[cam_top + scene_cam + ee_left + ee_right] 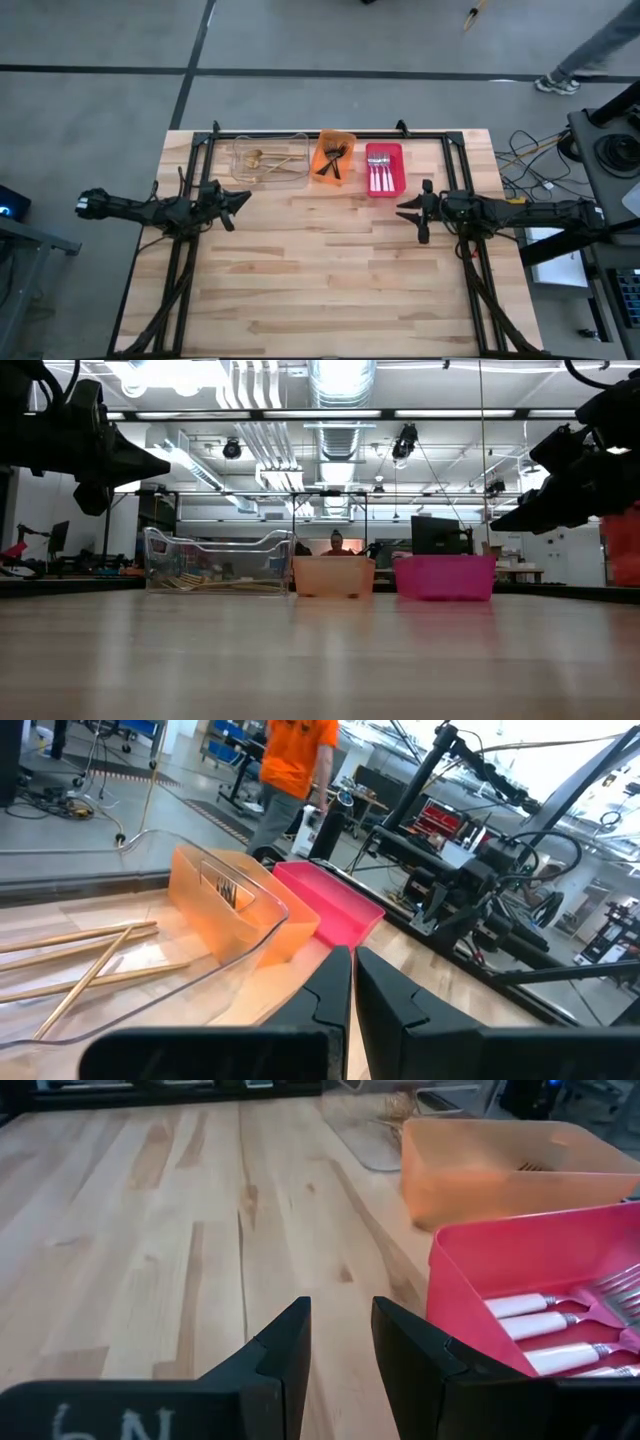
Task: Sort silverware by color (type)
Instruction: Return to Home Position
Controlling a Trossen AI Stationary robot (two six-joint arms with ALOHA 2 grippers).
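Observation:
All the silverware lies in three bins along the table's far edge. Gold utensils (268, 160) (80, 955) are in the clear bin (240, 152). Black forks (333, 160) are in the orange bin (322, 143). Silver forks with pale handles (380, 172) (560, 1325) are in the red bin (398, 170). My left gripper (240, 198) (353, 955) hovers shut above the table, just near of the clear bin. My right gripper (405, 210) (340, 1315) hovers open, just near of the red bin. Neither holds anything.
Bare wood table (320, 270) stretches between and in front of both arms. A black frame (330, 133) runs along the far edge behind the bins. A person in an orange shirt (300, 760) stands beyond the table, and legs (590, 50) show on the floor at far right.

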